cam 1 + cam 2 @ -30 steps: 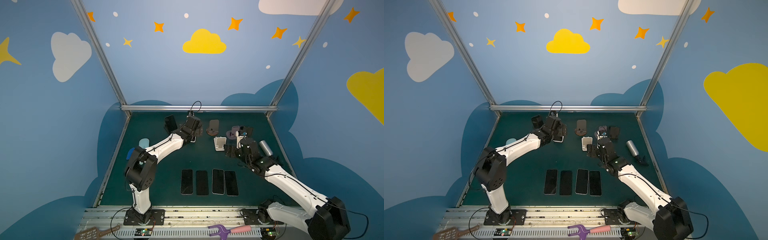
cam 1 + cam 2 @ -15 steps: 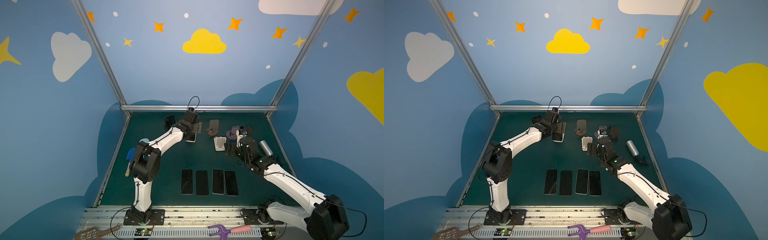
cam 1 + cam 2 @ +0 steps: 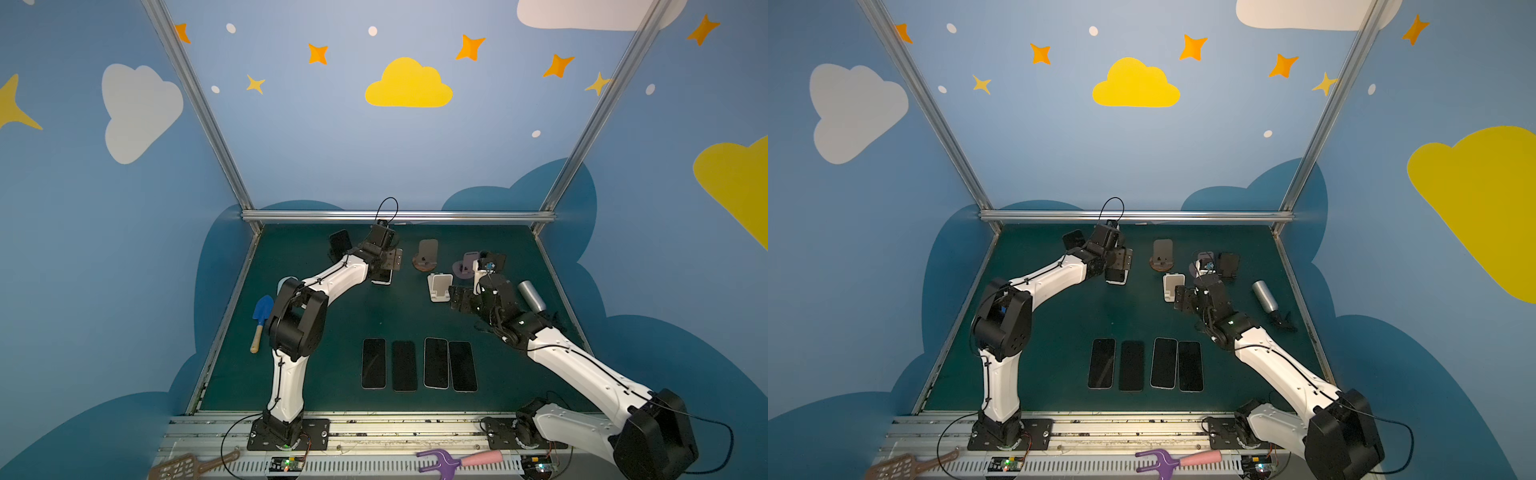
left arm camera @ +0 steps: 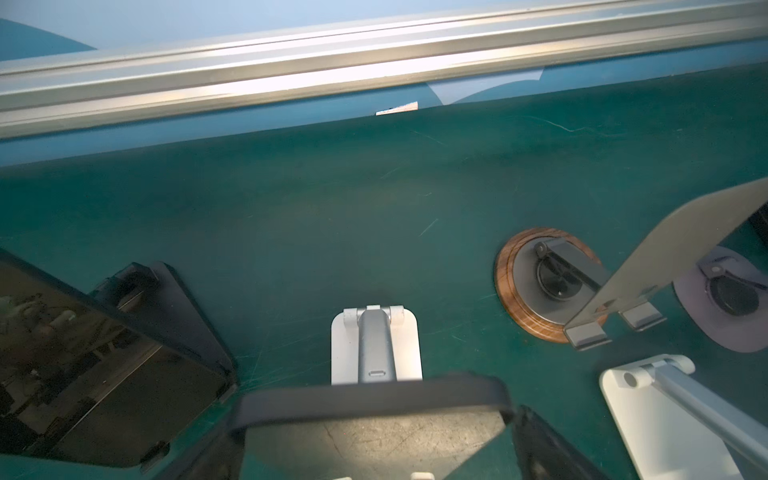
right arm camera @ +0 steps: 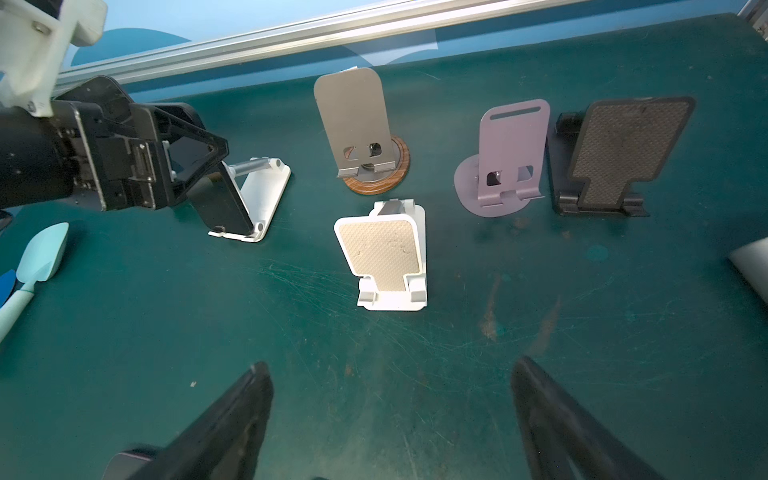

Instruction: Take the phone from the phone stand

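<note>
Okay, I have the left gripper (image 5: 203, 162) out at the far side of the mat (image 3: 374, 316), tilted down over the phone (image 5: 222, 203). The phone leans back on the white stand (image 5: 270, 187) with its lower edge in the stand's lip, so it is not yet off. The jaws are spread wide with the phone's top end between them, and a finger (image 4: 544, 444) sits just beside each long edge. From the left wrist view I cannot tell whether the pads touch the phone's sides or stand clear of them. On this gripper's left, a little farther back, a second phone (image 4: 104, 365) stands propped up. On its right is an empty wood-based stand (image 3: 426, 259). The right gripper (image 5: 390, 419) is well apart from the left one, and its jaws are wide too, with nothing but bare mat between them. Straight ahead of it stands an empty white stand (image 5: 386, 257), close by but not touched. Beyond that and to the gripper's right, a purple stand (image 5: 511, 153) and a black stand (image 5: 623, 153) stand side by side, both empty. A bottle (image 3: 532, 295) lies on its side to this gripper's right. Behind both grippers, toward the arm bases, four phones (image 3: 374, 363) lie flat in a row.
</note>
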Available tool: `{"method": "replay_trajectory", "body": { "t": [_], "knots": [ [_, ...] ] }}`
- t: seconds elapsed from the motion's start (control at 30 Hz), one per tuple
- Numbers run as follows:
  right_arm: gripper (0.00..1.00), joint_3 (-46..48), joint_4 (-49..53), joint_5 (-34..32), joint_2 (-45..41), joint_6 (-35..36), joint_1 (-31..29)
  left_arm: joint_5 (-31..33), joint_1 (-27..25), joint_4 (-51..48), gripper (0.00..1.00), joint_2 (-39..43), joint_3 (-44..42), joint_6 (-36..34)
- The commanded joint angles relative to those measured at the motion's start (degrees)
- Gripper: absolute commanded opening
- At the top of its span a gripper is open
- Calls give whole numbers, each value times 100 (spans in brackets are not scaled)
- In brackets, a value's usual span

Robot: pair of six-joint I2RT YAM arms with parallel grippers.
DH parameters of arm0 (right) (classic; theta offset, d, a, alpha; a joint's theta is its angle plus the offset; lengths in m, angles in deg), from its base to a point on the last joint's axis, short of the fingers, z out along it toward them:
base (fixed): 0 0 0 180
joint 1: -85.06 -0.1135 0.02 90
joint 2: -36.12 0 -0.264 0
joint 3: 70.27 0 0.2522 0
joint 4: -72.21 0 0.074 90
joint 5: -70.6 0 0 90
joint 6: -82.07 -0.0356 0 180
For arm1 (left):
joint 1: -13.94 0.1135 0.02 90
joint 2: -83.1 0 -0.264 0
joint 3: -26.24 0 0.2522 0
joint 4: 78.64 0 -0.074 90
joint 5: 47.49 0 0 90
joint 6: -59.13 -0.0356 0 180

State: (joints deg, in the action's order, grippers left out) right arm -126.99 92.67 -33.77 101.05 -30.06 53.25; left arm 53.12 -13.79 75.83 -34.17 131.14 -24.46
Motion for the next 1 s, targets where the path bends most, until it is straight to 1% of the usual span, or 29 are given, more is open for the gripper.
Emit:
{"method": "replay_trajectory", "body": {
  "t": [0.0, 0.23, 0.33, 0.7, 0.97],
  "knots": [
    [90, -155, 30, 26, 56, -62, 0, 64, 37, 146, 98, -116, 148, 0],
    [90, -194, 77, 75, 70, -62, 0, 247, 31, 317, 93, -147, 57, 122],
    [90, -202, 99, 92, 75, -67, 0, 232, 38, 351, 90, -189, 60, 180],
    [90, -201, 220, 103, -35, -71, 0, 321, -4, 396, 83, -250, 2, 268],
    [90, -174, 249, 125, -120, -81, -5, 606, -101, 360, 83, -244, 32, 158]
  ]
}}
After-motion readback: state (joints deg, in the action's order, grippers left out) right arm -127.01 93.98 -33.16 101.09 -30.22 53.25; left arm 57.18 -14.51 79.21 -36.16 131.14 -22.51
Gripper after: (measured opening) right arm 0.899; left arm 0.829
